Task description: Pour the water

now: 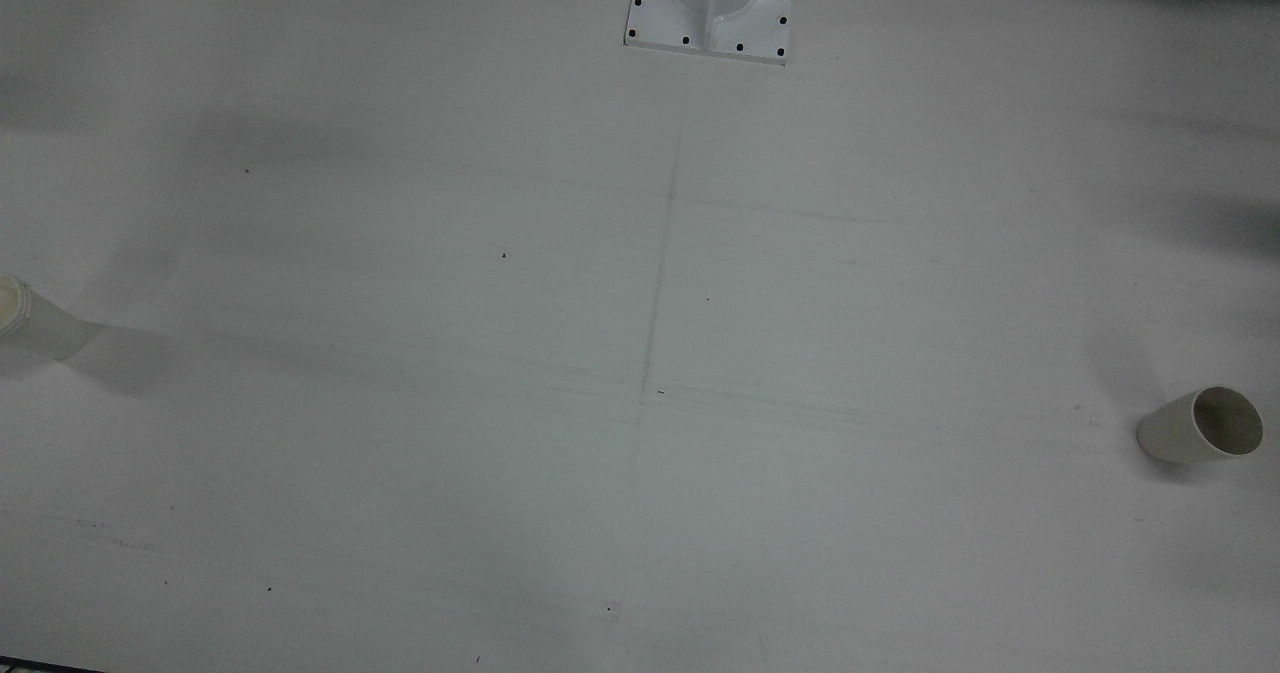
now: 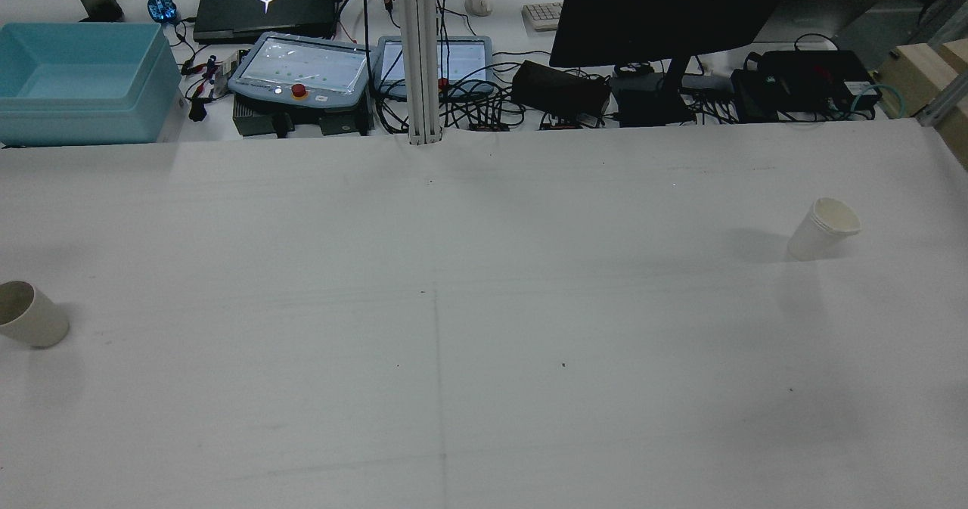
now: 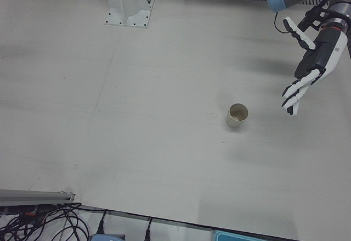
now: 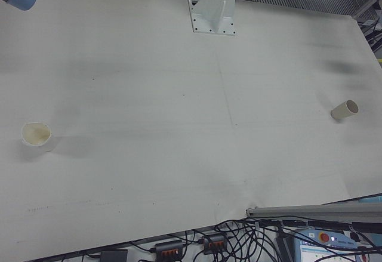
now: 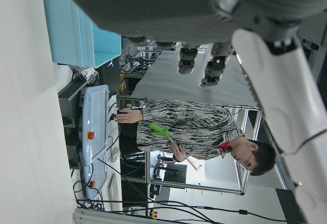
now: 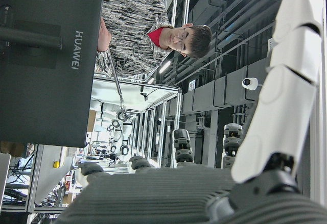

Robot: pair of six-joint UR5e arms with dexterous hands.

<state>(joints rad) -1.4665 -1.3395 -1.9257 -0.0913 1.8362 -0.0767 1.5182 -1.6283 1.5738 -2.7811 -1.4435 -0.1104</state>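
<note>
A white paper cup with a dark inside [image 3: 237,115] stands on the robot's left half of the table; it also shows in the rear view [image 2: 30,314], the front view [image 1: 1200,425] and the right-front view [image 4: 345,110]. A second white paper cup [image 2: 823,228] stands on the right half, seen also in the front view [image 1: 30,318] and the right-front view [image 4: 37,135]. My left hand [image 3: 310,68] hovers open above the table, apart from the first cup, fingers spread. My right hand [image 6: 204,193] shows only in its own view, fingers extended, holding nothing.
An arm pedestal [image 1: 710,8] is bolted at the table's robot side. Beyond the far edge sit a blue bin [image 2: 79,82], teach pendants [image 2: 302,70], a monitor [image 2: 665,10] and cables. A person stands behind them [image 5: 189,127]. The white table [image 2: 484,327] lies between the cups.
</note>
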